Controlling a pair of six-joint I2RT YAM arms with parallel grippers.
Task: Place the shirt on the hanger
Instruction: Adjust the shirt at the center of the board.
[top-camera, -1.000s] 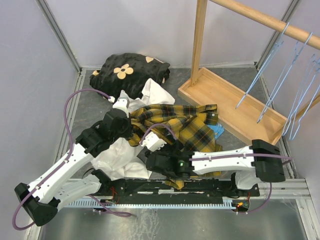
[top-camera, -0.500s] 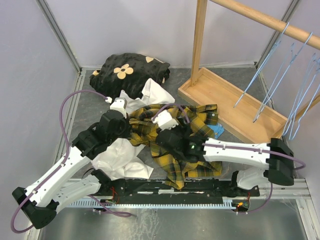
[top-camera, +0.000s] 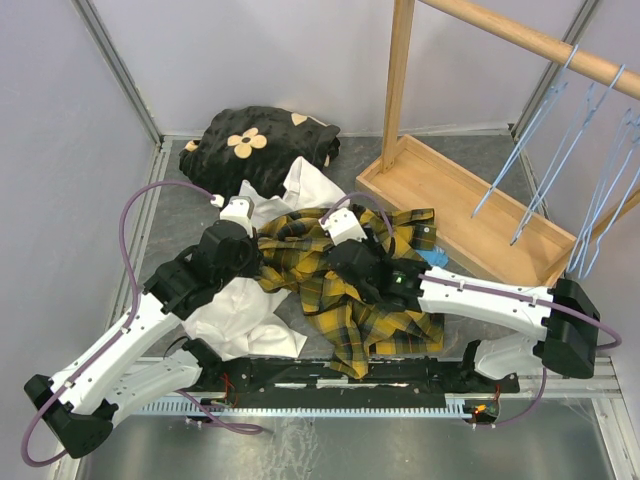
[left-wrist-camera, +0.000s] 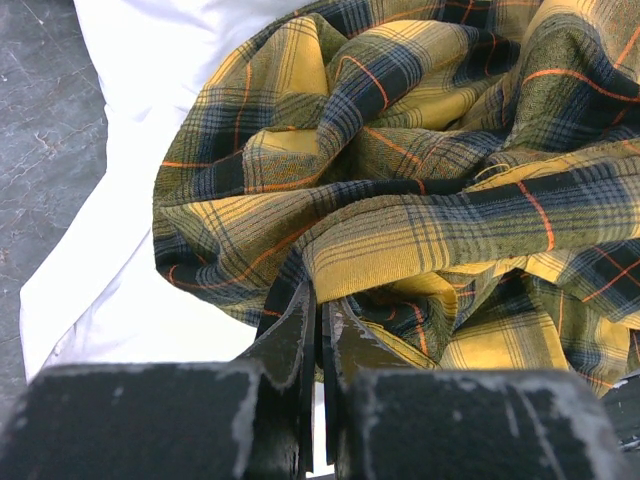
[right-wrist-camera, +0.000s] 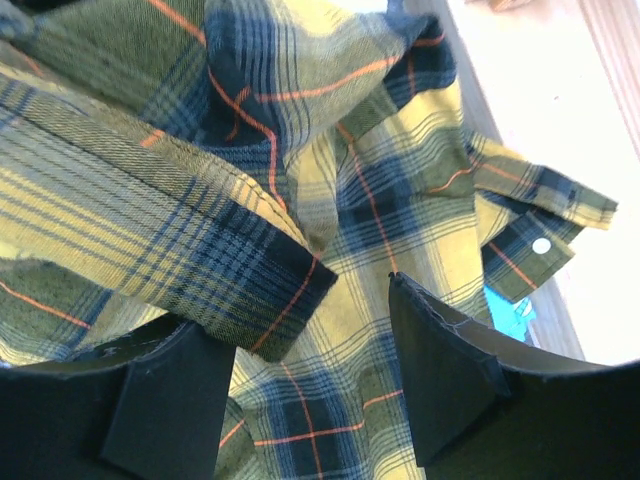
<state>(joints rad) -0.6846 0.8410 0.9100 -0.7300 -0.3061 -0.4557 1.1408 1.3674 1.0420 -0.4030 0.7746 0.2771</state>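
The yellow-and-black plaid shirt (top-camera: 350, 295) lies crumpled on the grey table, partly over a white garment. My left gripper (top-camera: 264, 260) is at the shirt's left edge. In the left wrist view its jaws (left-wrist-camera: 321, 305) are shut, with the tips tucked into a fold of the shirt (left-wrist-camera: 400, 180). My right gripper (top-camera: 355, 262) hovers over the middle of the shirt. In the right wrist view it (right-wrist-camera: 310, 350) is open, with plaid cloth (right-wrist-camera: 380, 200) below and a dark-edged cuff draped over its left finger (right-wrist-camera: 165, 400). Pale-blue wire hangers (top-camera: 545, 140) hang from the rail at the right, far from both grippers.
A wooden rail (top-camera: 520, 35) on a post stands in a wooden tray base (top-camera: 470, 200) at the back right. A white garment (top-camera: 240, 315) lies under the left arm. A black cloth with cream flowers (top-camera: 260, 140) lies at the back. A small blue item (top-camera: 436, 260) lies beside the shirt.
My right arm has moved a little over the shirt, toward the back and right. The shirt's lower part is less hidden by it. The left arm has barely moved.
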